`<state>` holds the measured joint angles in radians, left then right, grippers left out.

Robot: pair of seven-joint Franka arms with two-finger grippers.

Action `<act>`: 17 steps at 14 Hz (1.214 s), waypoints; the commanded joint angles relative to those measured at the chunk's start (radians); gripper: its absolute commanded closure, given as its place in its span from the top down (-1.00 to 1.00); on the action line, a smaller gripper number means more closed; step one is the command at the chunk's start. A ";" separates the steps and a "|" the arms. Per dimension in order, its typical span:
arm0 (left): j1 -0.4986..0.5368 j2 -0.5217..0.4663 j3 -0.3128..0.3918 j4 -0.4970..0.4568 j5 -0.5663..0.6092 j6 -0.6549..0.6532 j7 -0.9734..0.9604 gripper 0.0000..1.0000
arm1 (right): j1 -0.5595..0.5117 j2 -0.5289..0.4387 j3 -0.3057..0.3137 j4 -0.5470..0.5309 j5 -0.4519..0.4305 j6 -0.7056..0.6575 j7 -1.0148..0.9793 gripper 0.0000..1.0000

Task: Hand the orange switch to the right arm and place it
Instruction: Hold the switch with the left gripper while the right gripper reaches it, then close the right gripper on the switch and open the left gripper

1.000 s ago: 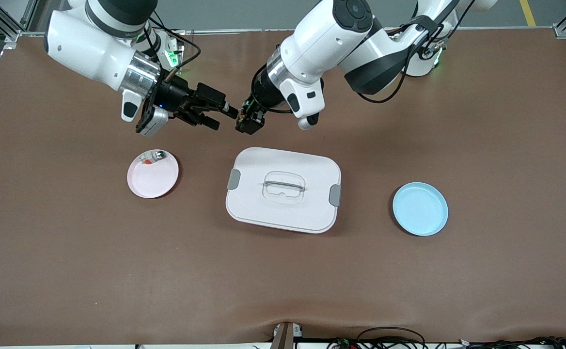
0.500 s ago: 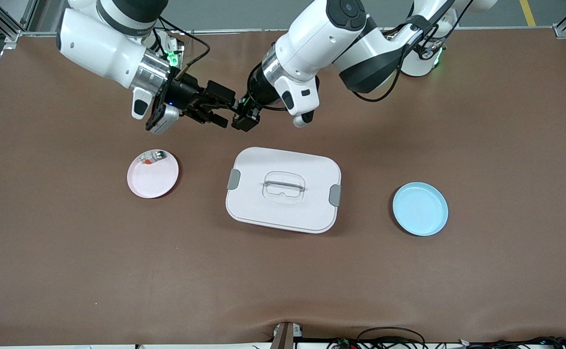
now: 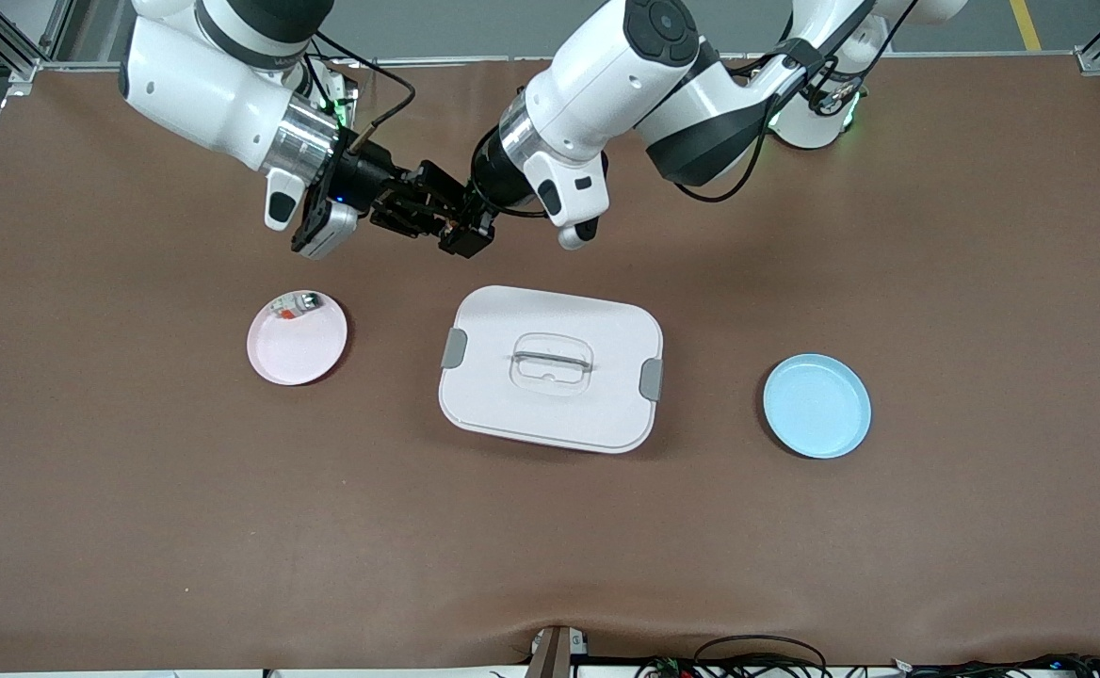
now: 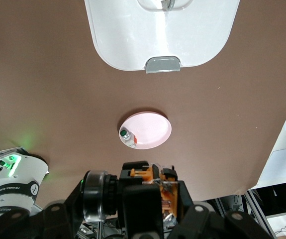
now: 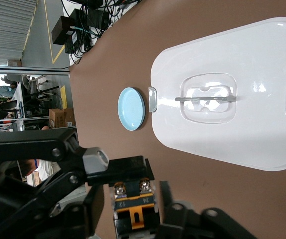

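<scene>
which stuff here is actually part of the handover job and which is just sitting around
In the job:
- orange switch, held up between both grippers, over the table
- left gripper, shut on it
- right gripper, closing round it

Just lying about:
- white lidded box, mid-table
- pink plate with a small whitish part
- blue plate

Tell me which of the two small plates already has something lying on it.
The pink plate, toward the right arm's end of the table: a small whitish part with red and green bits lies by its rim. The blue plate, toward the left arm's end, holds nothing.
</scene>
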<state>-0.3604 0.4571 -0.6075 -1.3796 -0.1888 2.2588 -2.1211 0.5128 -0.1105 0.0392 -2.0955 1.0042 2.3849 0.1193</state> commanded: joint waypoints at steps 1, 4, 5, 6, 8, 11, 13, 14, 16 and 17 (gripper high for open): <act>-0.014 0.012 0.005 0.024 -0.009 0.007 -0.010 -1.00 | 0.016 0.003 -0.010 0.005 0.021 -0.001 0.029 -1.00; -0.012 0.020 0.005 0.024 -0.009 0.007 0.001 -0.99 | 0.016 0.003 -0.010 0.008 0.021 -0.001 0.031 -1.00; -0.011 0.020 0.005 0.024 -0.008 0.007 0.003 -0.34 | 0.016 0.005 -0.010 0.008 0.021 -0.001 0.028 -1.00; -0.009 0.018 0.006 0.024 -0.003 0.005 0.004 0.42 | 0.016 0.005 -0.010 0.009 0.021 -0.003 0.022 -1.00; -0.003 -0.001 0.008 0.024 0.084 -0.017 0.006 1.00 | 0.016 0.006 -0.010 0.012 0.021 -0.003 0.019 -1.00; 0.026 -0.024 0.003 0.027 0.146 -0.120 0.044 1.00 | 0.007 0.008 -0.010 0.012 0.008 -0.007 -0.016 -1.00; 0.049 -0.049 0.008 0.027 0.154 -0.156 0.102 1.00 | 0.001 0.015 -0.013 0.011 -0.033 -0.030 -0.062 -1.00; 0.066 -0.070 0.011 0.025 0.182 -0.200 0.166 1.00 | -0.008 0.017 -0.018 0.012 -0.088 -0.052 -0.116 -1.00; 0.154 -0.101 0.014 0.025 0.201 -0.255 0.324 1.00 | -0.040 0.020 -0.018 0.012 -0.162 -0.111 -0.216 -1.00; 0.200 -0.107 0.012 0.025 0.198 -0.271 0.405 1.00 | -0.056 0.020 -0.019 0.011 -0.176 -0.147 -0.243 -1.00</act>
<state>-0.2375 0.3867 -0.5954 -1.3456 -0.0033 2.0345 -1.8440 0.4943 -0.0962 0.0177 -2.0951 0.8631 2.2968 -0.0530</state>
